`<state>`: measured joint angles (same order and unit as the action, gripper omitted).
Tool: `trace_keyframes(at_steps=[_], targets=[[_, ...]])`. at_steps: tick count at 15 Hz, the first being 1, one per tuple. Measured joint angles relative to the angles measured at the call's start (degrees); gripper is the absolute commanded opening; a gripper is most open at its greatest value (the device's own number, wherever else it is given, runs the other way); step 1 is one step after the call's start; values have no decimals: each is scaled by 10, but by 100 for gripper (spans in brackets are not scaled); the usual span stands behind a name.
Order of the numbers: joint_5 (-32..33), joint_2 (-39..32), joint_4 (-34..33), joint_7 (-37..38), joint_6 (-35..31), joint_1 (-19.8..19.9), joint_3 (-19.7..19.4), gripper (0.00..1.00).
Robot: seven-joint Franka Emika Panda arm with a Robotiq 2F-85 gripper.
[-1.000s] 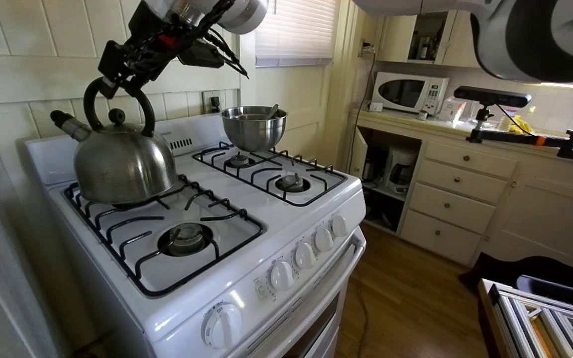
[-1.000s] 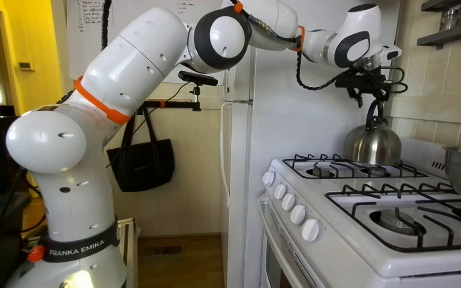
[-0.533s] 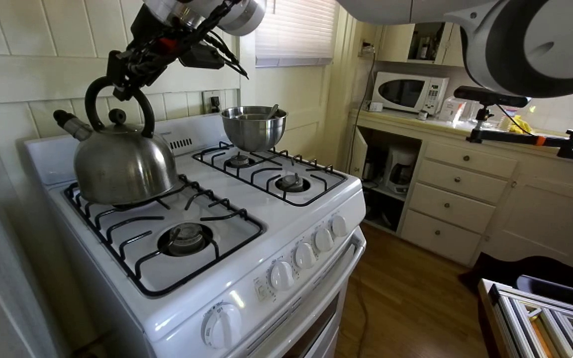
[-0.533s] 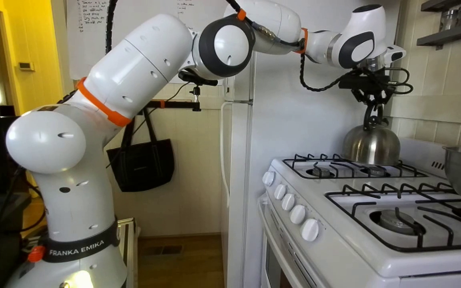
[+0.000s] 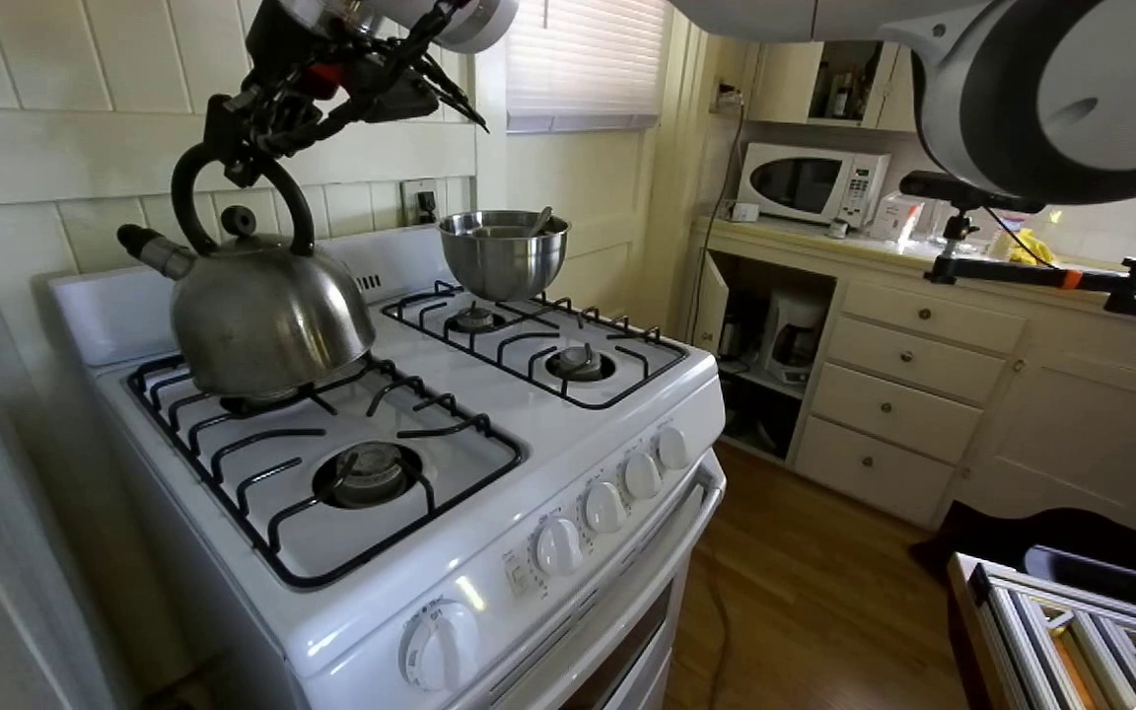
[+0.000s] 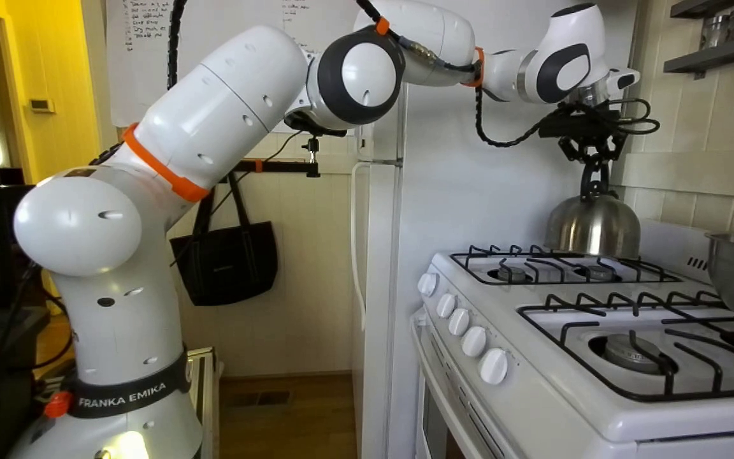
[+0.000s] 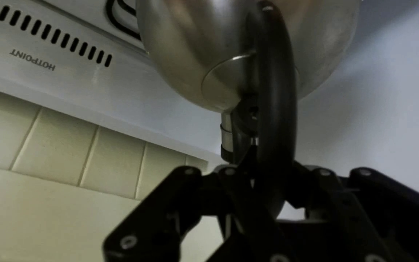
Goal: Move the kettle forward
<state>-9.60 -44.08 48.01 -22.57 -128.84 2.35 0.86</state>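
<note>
The kettle (image 5: 267, 320), rounded shiny steel with a black arched handle (image 5: 301, 212), hangs just above the rear burner grate in both exterior views. Its base looks slightly tilted. My gripper (image 6: 594, 156) is closed around the top of that handle from above. In the wrist view the dark handle runs down between the fingers of the gripper (image 7: 267, 183), and the kettle body (image 7: 180, 47) fills the top middle. The spout (image 5: 156, 250) points toward the wall side. Where the fingers meet the handle is too dark to make out fully.
A steel bowl (image 5: 504, 258) with a utensil sits on the neighbouring rear burner. A front burner (image 5: 369, 473) lies before the kettle under the same black grate. Knobs (image 5: 558, 547) line the stove's front edge. The backguard (image 7: 82, 72) and panelled wall stand close behind.
The gripper has closed onto the handle. The kettle has risen a little off the grate, tilted slightly and shifted, but the hand has hardly moved.
</note>
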Motion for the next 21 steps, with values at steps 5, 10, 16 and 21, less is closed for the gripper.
trace_keyframes(at_steps=[5, 10, 16, 21], targets=[[31, 1, -26, 0, -3, -14, -13, 3], [37, 1, -34, 7, -7, -19, -17, 3], [69, 17, -27, 95, -73, -62, -52, 3], [142, 65, 20, 253, -116, -132, -136, 3]])
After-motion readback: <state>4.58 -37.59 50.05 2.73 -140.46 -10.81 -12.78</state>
